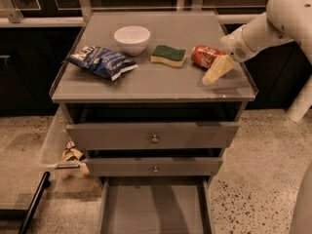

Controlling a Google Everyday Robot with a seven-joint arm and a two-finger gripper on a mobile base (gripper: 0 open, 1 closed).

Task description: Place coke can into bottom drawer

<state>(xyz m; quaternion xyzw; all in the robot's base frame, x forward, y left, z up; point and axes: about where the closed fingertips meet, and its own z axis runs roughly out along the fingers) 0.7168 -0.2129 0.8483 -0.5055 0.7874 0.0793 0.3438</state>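
Note:
The red coke can (204, 55) lies on its side on the cabinet top (161, 82), right of the middle. My gripper (217, 68) comes in from the right on the white arm and sits right against the can's right front side, touching or nearly touching it. The bottom drawer (153, 208) is pulled open below, a shallow grey tray with nothing visible in it.
A green-and-yellow sponge (168, 55), a white bowl (132, 38) and a blue chip bag (101, 61) lie on the top, left of the can. Two upper drawers with knobs (154, 139) stand slightly ajar. Litter (72, 154) lies in a clear plastic bin at the left.

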